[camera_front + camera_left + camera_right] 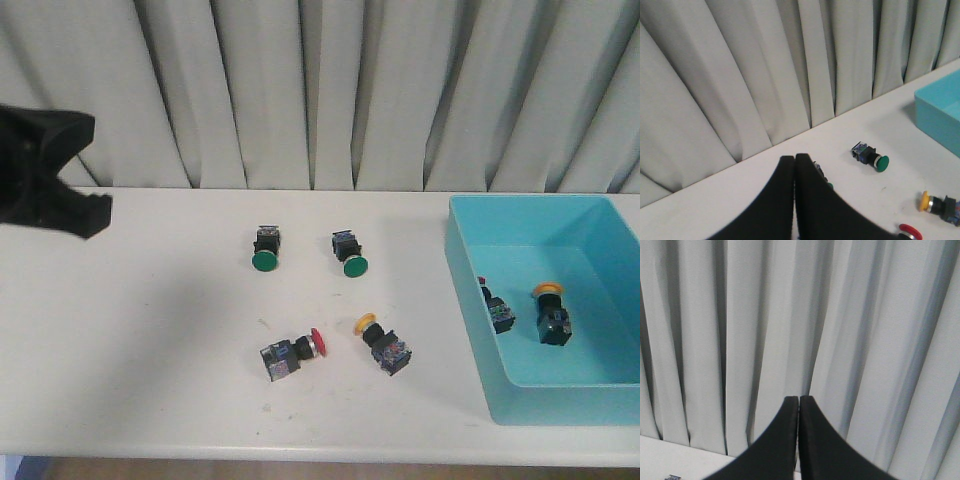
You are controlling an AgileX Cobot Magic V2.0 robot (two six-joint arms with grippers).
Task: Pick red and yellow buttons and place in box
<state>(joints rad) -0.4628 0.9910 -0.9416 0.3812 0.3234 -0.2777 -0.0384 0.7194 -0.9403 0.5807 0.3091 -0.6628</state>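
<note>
On the white table [150,340] four push-button switches lie loose, and two more are already inside the turquoise box [470,270] at the table's right end. Nearest the front edge, a red-capped button [293,352] lies on its side with its cap pointing right, and just beside it a yellow-capped button [383,342] lies tilted, cap toward the back left; the two are close but not touching. Behind them, well apart from each other, sit two green-capped buttons, one on the left [265,248] and one on the right [349,253], both with caps facing forward.

In the box, a yellow-capped button [551,312] stands near the middle of the floor, and a second button [497,308] lies close to the left wall (a speck of red shows at its top end, though it is too small to be sure of the cap).

The left gripper [794,161] hangs high at the far left, off the buttons and well away from the box; in its wrist view its two black fingers [782,185] press flat together with nothing between them. The right gripper [799,400] is out of the front view; its own camera shows its fingers closed tight against each other, empty, facing the pleated grey curtain [865,330]
</note>
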